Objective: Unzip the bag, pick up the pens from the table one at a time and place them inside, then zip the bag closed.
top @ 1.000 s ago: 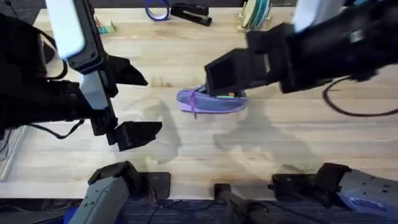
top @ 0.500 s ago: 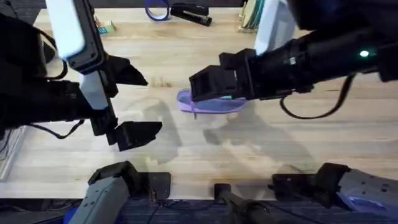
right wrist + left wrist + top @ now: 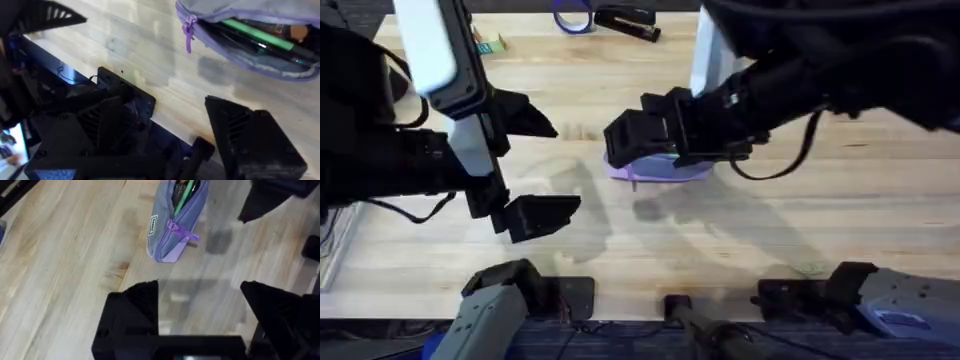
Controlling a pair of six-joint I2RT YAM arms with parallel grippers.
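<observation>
The lavender bag [image 3: 665, 172] lies mid-table, its top zipper open. Inside it, the right wrist view shows the green pen [image 3: 256, 35] and the black pen [image 3: 231, 39] lying side by side, with the purple zipper pull [image 3: 188, 29] hanging at the bag's [image 3: 280, 10] left end. In the left wrist view the green pen [image 3: 186, 194] pokes from the bag [image 3: 172, 227]. My right gripper [image 3: 635, 140] hovers open over the bag's left end, empty [image 3: 175, 132]. My left gripper [image 3: 535, 165] stands open and empty to the left of the bag [image 3: 200, 307], well apart from it.
Along the far edge of the table [image 3: 770, 230] lie a purple tape roll [image 3: 575, 12], a black stapler [image 3: 625, 20] and a greenish stack [image 3: 730, 22]. A small coloured item [image 3: 490, 43] sits at the far left. Bare wood lies in front of the bag.
My right arm has swung left, carrying its gripper from the bag's right part to over its left end. The left arm and the bag have not moved.
</observation>
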